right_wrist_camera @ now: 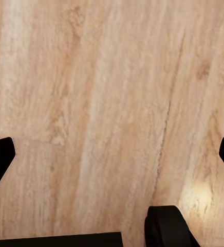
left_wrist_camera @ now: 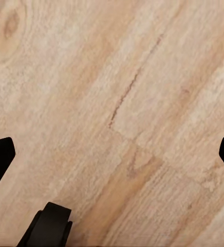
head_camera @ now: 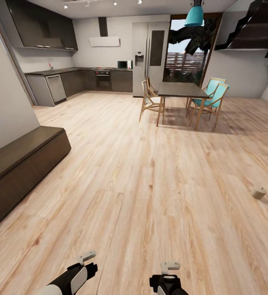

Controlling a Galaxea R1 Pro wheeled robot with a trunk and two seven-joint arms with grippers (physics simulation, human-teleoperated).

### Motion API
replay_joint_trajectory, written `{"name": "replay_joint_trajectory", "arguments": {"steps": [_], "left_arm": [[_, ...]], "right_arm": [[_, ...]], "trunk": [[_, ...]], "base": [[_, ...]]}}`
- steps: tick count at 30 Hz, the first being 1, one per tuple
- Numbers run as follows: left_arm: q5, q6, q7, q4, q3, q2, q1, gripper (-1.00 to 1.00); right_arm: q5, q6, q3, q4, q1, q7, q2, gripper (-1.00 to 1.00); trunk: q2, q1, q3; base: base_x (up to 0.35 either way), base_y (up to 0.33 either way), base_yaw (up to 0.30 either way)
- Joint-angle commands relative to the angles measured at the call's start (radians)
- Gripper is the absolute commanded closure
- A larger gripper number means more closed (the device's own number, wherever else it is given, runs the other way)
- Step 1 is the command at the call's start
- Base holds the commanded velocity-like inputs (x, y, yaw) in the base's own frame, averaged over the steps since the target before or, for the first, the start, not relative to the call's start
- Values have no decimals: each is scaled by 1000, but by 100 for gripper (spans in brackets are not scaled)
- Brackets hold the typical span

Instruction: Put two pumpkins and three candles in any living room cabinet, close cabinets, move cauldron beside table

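Wood floor [left_wrist_camera: 143, 77] | head view: candle [head_camera: 258, 192], cabinet [head_camera: 23, 164] | both grippers [left_wrist_camera: 112, 152] [right_wrist_camera: 112, 152] spread wide, empty

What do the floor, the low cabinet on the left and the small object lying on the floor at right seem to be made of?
Floor: light wood planks, satin finish, with grain, knots and plank seams visible. Cabinet: dark brown wood or veneer, matte, faint grain on its flat top. Candle: beige-grey stub, likely wax, matte; too small to be sure.

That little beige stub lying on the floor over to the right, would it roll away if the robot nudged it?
Probably: the candle looks like a short cylinder lying tilted on smooth plank floor, so a nudge may roll it. It seems small, likely light and stiff.
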Motion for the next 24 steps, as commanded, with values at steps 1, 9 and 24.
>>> {"name": "replay_joint_trajectory", "arguments": {"steps": [1, 9, 24], "left_arm": [[8, -5, 7, 0, -8, 1, 0, -100], [10, -73, 13, 40, -5, 0, 0, -100], [17, -99, 19, 51, 22, 3, 0, -100]], "right_arm": [[-9, 3, 6, -2, 0, -9, -1, -100], [-1, 1, 8, -2, 0, -11, 0, -100], [4, -59, 14, -1, 0, -14, 1, -100]], "trunk": [[7, -4, 2], [63, -35, 27], [168, -92, 74]], "base": [[0, 0, 270], [0, 0, 279], [0, 0, 281]]}}
